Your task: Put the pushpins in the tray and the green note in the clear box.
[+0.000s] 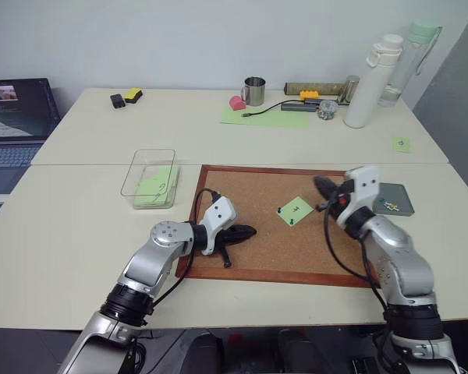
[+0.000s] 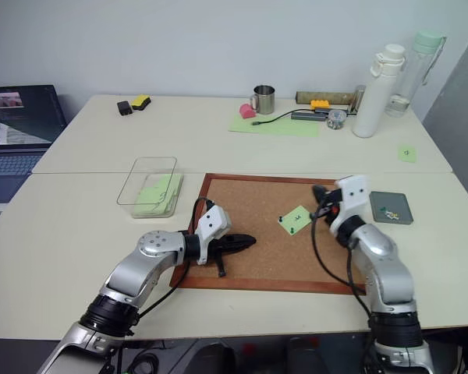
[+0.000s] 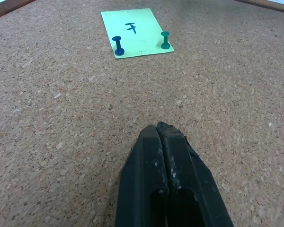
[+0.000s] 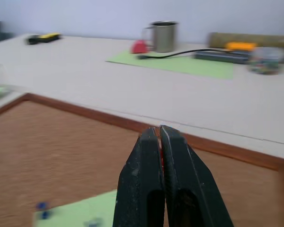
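Cork board (image 1: 265, 226), rough grain w/ wood frame, sits centre of frame on pale table (image 1: 62, 226). Green note (image 1: 296, 210), small square paper w/ a dark mark, lies right of centre on the cork, held by two pushpins (image 3: 165, 40) along one edge – one dark blue, one green.

Left gripper (image 1: 246, 231) low over cork's left part, black fingers pressed together, nothing between them; open cork betw it & the note.

Right gripper (image 1: 323, 187) just right of the note, above the cork, jaws together; a sliver of red shows betw the tips in the wrist view, poss. a pin head – too blurred to say.

Clear box (image 1: 150, 173), see-through plastic w/ rounded corners, left of board, green paper inside.

Tray (image 1: 396, 199), flat dark grey, right of board, a few tiny bits in it.

Upper part of frame: steel mug (image 1: 254, 90), pale green sheet (image 1: 265, 116), white bottle (image 1: 372, 82); laptop (image 1: 12, 125) at far left – all well clear of board.
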`<state>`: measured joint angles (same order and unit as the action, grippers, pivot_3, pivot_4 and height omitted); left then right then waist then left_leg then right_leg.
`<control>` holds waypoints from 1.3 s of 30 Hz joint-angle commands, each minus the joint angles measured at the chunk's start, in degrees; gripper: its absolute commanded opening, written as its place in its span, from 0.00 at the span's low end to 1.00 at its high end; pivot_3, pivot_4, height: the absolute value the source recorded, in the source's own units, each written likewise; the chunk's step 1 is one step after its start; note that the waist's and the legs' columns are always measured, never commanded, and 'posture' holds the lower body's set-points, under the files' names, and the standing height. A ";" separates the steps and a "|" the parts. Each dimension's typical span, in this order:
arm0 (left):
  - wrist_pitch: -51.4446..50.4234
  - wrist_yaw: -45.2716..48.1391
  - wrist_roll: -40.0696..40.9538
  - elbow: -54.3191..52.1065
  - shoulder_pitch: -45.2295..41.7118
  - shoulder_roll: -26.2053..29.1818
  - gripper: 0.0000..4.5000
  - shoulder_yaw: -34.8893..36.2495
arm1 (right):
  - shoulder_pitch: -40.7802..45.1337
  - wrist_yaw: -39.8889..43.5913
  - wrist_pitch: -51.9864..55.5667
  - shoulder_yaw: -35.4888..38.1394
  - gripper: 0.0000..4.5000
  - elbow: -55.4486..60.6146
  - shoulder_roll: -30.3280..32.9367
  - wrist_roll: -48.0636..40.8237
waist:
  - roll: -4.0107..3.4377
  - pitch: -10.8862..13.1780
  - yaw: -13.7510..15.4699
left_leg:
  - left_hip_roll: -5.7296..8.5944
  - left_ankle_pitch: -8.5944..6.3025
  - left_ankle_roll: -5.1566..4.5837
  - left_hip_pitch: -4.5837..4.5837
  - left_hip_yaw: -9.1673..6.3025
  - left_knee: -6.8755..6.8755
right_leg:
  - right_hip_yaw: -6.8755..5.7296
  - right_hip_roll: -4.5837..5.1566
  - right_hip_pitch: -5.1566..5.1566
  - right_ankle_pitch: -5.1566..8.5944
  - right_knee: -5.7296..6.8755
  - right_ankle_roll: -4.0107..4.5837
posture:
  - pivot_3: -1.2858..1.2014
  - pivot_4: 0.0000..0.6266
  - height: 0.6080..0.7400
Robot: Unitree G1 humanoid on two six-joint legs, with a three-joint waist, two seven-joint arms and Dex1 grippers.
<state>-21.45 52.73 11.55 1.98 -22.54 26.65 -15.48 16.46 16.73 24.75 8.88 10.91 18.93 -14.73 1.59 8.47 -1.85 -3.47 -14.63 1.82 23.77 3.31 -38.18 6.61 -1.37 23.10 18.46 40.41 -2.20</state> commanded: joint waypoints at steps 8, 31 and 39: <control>-2.59 0.44 -1.96 0.33 2.05 2.00 0.00 -1.55 | 3.74 -3.96 2.90 15.28 0.00 -12.90 7.76 -3.16 | -0.17 -0.10 -0.34 | 0.00 0.00 0.00 -0.11 0.13 0.10 | 0.19 -0.06 0.00 0.01 -0.02 0.01 | 0.52 0.24 1.00; -3.94 0.17 -1.71 -1.81 3.03 3.00 0.00 -0.94 | 5.89 -1.48 4.38 16.17 0.39 -17.19 7.22 -9.25 | -0.29 -0.17 -0.59 | -0.03 -0.01 -0.01 -0.16 0.16 0.14 | 0.32 -0.11 -0.06 0.01 -0.09 0.01 | 0.52 0.24 1.00; -3.69 0.47 -1.73 -1.48 2.73 3.04 0.00 -0.99 | -0.73 5.27 5.58 7.66 0.39 -4.20 7.99 -9.74 | -0.29 -0.17 -0.61 | -0.04 -0.01 -0.01 -0.15 0.14 0.15 | 0.32 -0.12 -0.06 0.01 -0.11 0.01 | 0.52 0.24 1.00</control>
<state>-23.46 53.04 11.36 -1.36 -20.95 28.74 -15.39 16.80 18.26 29.76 19.78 -0.02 26.06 -23.55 1.29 8.30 -2.45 -3.52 -14.63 1.81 23.62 3.44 -38.03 6.93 -1.49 23.04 18.47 40.30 -2.20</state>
